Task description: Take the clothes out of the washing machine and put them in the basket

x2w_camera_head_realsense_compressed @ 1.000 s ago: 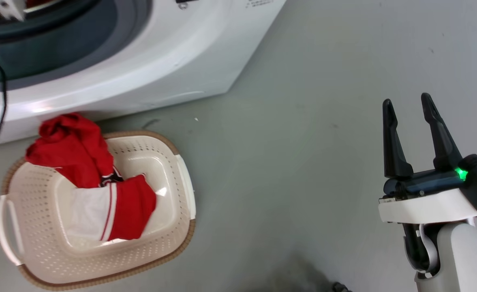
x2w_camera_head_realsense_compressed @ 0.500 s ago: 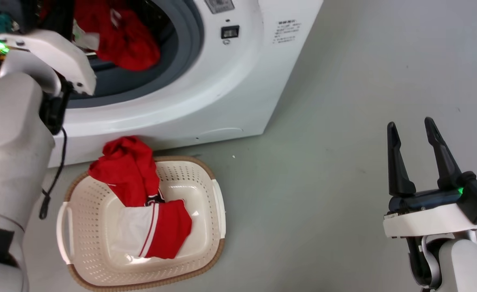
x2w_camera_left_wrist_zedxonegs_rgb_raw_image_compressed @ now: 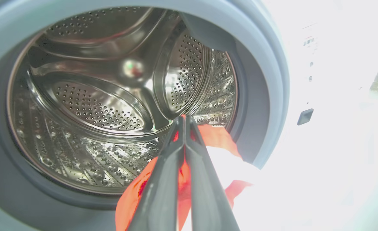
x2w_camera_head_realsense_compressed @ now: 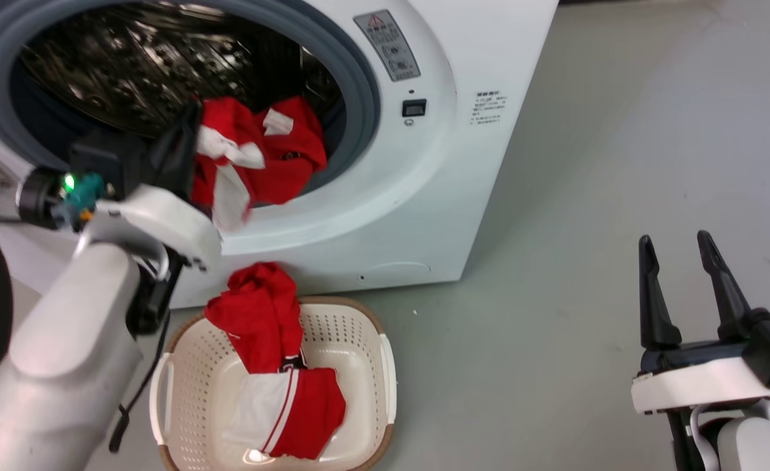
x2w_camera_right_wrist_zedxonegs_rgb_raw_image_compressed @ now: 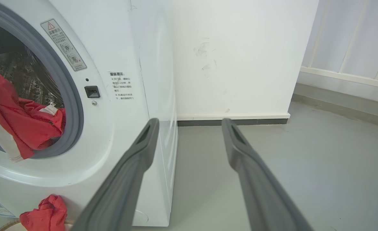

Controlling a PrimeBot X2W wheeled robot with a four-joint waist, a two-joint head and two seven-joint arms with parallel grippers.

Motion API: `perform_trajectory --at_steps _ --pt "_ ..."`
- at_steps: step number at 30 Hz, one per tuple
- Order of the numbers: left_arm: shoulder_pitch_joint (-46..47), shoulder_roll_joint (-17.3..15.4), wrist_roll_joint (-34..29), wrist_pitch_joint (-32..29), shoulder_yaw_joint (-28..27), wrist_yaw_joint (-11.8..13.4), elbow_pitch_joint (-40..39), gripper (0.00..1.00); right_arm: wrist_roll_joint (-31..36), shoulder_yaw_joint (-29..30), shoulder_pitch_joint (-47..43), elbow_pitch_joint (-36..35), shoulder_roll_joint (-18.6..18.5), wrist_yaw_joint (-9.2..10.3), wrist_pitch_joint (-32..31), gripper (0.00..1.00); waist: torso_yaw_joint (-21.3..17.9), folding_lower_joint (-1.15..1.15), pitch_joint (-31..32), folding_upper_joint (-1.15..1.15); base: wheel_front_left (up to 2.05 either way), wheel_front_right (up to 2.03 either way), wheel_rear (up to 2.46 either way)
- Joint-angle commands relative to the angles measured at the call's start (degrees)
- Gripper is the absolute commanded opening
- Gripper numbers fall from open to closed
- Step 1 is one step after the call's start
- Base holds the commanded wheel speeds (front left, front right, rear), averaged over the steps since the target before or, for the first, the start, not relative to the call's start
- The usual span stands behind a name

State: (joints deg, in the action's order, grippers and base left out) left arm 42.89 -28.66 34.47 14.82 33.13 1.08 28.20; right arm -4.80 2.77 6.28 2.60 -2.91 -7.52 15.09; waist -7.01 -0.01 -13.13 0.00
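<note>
Clothes [x2w_camera_head_realsense_compressed: 293, 157] in red with white panels are found in two places. One bunch is held at the mouth of the washing machine [x2w_camera_head_realsense_compressed: 437, 216], and a second bunch [x2w_camera_head_realsense_compressed: 306, 412] is laid in the basket [x2w_camera_head_realsense_compressed: 365, 327], which is set on the floor [x2w_camera_head_realsense_compressed: 587, 163] just in front of the machine. The bunch at the mouth is gripped by the left gripper [x2w_camera_left_wrist_zedxonegs_rgb_raw_image_compressed: 183, 119]; in the left wrist view its two fingers are pressed together with red cloth pinched between them. From that grip the cloth is hung down over the grey rubber rim [x2w_camera_head_realsense_compressed: 358, 85] of the opening, so its long axis is roughly upright, and a white strip [x2w_camera_head_realsense_compressed: 227, 196] is pointed down toward the basket. The rest of it is spread to the right inside the lower part of the opening, and the perforated steel drum [x2w_camera_left_wrist_zedxonegs_rgb_raw_image_compressed: 95, 106] is seen behind it. In the basket, the cloth is stretched from the far rim beside the machine, where a red lump is draped over the edge, down to the base, where a white panel with thin stripes is laid flat. Its long axis is thus directed from the machine toward the robot. The right gripper [x2w_camera_head_realsense_compressed: 674, 237] is held well apart over the floor at the right, its fingers spread wide and empty and pointed toward the white wall [x2w_camera_right_wrist_zedxonegs_rgb_raw_image_compressed: 233, 48] beside the machine.
</note>
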Motion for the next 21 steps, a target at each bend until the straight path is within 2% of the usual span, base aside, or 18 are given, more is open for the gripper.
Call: perform_trajectory --at_steps 1,12,16,21 --pt "-2.5 -0.7 0.3 -0.4 0.1 0.9 -2.8 0.00 0.2 0.3 -0.9 0.2 0.1 0.06 0.1 1.00 1.3 0.01 2.1 0.00 0.00 0.00 0.00" --pt "-16.3 -5.4 1.4 -5.1 0.5 8.3 -22.9 0.00 0.7 1.4 -3.3 0.1 0.0 0.06 0.1 1.00 3.2 0.01 4.9 0.00 0.00 0.00 0.00" --pt "-19.8 -6.5 2.2 -8.3 1.9 9.2 -24.9 0.00 0.8 0.9 -3.2 0.1 0.1 0.06 0.1 1.00 3.4 0.01 4.3 0.00 0.00 0.00 0.00" --pt "-22.6 -5.9 3.6 -10.8 4.3 7.8 -20.6 0.00 0.6 0.0 -1.7 -0.1 0.0 0.06 0.1 1.00 2.5 0.01 2.7 0.00 0.00 0.00 0.00"
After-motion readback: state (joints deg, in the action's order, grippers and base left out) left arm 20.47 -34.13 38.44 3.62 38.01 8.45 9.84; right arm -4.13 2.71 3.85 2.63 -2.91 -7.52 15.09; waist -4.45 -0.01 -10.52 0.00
